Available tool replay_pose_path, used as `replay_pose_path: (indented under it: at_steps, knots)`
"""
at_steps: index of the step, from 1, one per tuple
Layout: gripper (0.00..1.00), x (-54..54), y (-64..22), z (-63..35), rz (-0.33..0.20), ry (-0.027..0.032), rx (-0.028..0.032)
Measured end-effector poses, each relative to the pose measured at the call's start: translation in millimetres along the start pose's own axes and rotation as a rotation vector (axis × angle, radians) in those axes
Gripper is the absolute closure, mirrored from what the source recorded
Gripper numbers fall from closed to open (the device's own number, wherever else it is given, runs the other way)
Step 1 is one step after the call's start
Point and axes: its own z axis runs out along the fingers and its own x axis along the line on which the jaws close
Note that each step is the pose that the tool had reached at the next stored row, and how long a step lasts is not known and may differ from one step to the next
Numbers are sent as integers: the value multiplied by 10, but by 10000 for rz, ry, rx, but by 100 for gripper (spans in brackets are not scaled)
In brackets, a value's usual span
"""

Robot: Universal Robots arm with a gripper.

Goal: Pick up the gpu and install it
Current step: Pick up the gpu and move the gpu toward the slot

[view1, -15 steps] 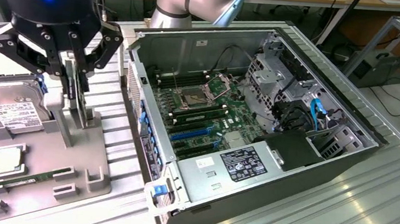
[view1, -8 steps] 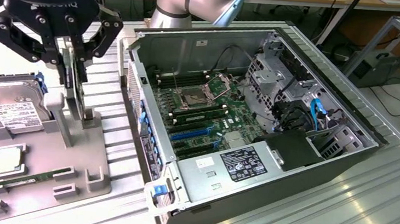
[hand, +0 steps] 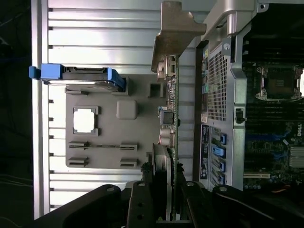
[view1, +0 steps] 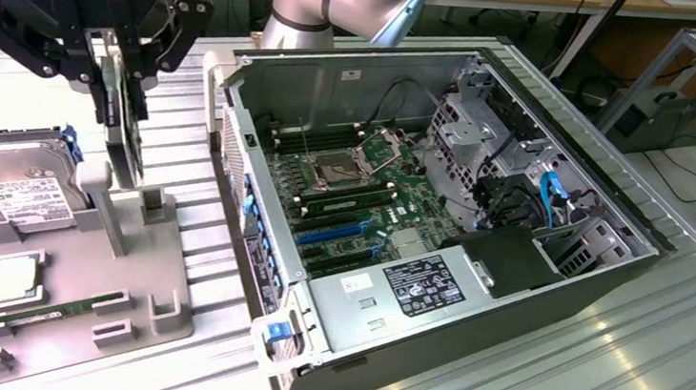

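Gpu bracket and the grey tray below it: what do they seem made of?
The bracket of the gpu: likely sheet metal, dull silvery, bent tab. The tray: probably matte grey plastic, uniform colour, blocky moulded slots.

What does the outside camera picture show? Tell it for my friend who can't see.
A black robot gripper holds the gpu, a thin card, upright above a grey tray of parts. On the exterior view's right, a computer case lies open, showing its green motherboard.
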Motion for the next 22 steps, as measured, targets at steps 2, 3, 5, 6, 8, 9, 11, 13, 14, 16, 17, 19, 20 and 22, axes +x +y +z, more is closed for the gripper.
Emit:
replay_pose_path:
  at_steps: [2,3,5,6,8,9,11,13,14,16,17,19,20,22]
  knots:
    - [73,-2,1,-55,-1,0,1]
    - [73,-2,2,-86,0,0,0]
    - [73,-4,4,-140,0,0,1]
    - [73,-4,5,-164,1,1,1]
    - [73,-5,6,-215,0,0,1]
    - [73,-5,7,-234,0,0,0]
    - [73,-5,6,-234,0,0,0]
    - [73,-6,6,-235,0,1,1]
    - [73,-6,6,-235,0,1,1]
    - [73,-5,6,-234,0,1,1]
    - [73,-5,7,-234,0,1,1]
    - [73,-5,7,-235,0,1,1]
    - [73,-6,6,-235,0,1,1]
    - [73,-5,7,-235,0,1,1]
